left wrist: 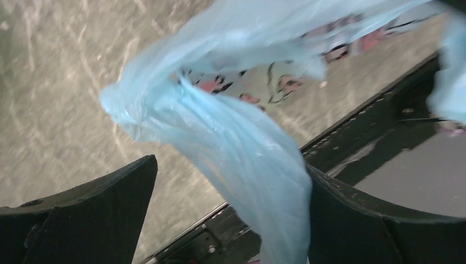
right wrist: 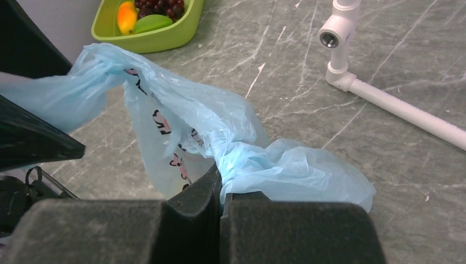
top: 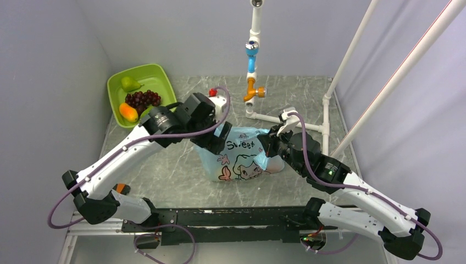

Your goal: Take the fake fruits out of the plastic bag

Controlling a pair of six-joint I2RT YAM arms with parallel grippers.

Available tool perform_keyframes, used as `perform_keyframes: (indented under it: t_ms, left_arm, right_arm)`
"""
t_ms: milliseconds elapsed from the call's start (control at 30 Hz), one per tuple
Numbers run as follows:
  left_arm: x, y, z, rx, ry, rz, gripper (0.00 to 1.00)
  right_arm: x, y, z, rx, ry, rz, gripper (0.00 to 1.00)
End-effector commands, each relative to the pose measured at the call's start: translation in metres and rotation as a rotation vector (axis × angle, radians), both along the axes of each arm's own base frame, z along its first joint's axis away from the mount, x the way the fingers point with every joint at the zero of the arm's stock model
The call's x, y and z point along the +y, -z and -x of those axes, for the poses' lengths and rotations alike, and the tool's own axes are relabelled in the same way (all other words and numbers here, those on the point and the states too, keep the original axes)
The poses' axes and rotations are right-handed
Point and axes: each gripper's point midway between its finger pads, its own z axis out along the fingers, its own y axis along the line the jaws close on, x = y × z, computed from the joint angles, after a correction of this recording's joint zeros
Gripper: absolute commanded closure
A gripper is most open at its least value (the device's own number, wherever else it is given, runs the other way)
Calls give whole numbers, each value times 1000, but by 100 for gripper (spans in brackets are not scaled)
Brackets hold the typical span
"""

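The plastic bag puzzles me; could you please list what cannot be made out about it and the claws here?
Bag contents: in the top view the plastic bag is covered by its own printed film, so what it holds cannot be told.
Left claw: the left wrist view is blurred; film hangs between its open fingers, contact unclear.
Right claw: shut on the bag; its own fingers hide how much film is pinched.

Grey marbled tabletop point(top: 165, 170), plain pale walls point(top: 49, 66), white pipe frame point(top: 350, 52)

The left arm point(top: 110, 168) and right arm point(top: 373, 199) share white shells, black joints, looping purple cables — and black jaws.
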Motion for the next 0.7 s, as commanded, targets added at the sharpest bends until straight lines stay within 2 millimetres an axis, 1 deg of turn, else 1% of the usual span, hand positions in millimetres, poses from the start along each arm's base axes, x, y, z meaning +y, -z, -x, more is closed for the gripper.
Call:
perform_keyframes:
  t_ms: [0, 33, 67, 100, 167, 233, 267, 333, 367, 433, 500, 533, 600, 667]
  left_arm:
    - [40, 13, -2, -56, -127, -140, 8]
    - [45, 16, 1, -51, -133, -146, 11]
    - [50, 14, 6, -62, -132, -132, 15]
    - [53, 12, 9, -74, -131, -109, 22]
    - [56, 6, 14, -112, -125, -45, 37]
    - [61, 2, 17, -145, -126, -7, 54]
    - [65, 1, 17, -160, -131, -6, 67]
    - [76, -3, 13, -200, -171, -18, 97]
    - [80, -5, 11, -217, -185, -27, 100]
    - [89, -10, 6, -253, -224, -46, 100]
    - [103, -18, -1, -305, -280, -83, 100]
    - [112, -23, -7, -339, -320, -114, 100]
    - [127, -32, -23, -393, -379, -166, 100]
    - [140, -36, -50, -378, -427, -154, 100]
  right_arm:
    - [3, -32, 0, -46, -8, -90, 100]
    - [2, -31, 1, -44, -8, -85, 100]
    - [1, -28, 1, -41, -5, -77, 100]
    - [-1, -27, 2, -42, -3, -70, 100]
    - [-6, -24, 3, -43, 4, -56, 100]
    - [-13, -21, 4, -46, 22, -40, 100]
    - [-17, -20, 5, -45, 31, -33, 100]
    - [-25, -16, 7, -43, 52, -20, 100]
    - [-29, -13, 7, -43, 58, -13, 100]
    - [-36, -6, 7, -42, 84, -2, 100]
    - [-45, 3, 2, -28, 147, 13, 100]
    - [-52, 8, -3, -18, 206, 28, 100]
    - [-56, 8, -11, -1, 263, 43, 100]
    - [-53, 2, -23, 7, 285, 54, 100]
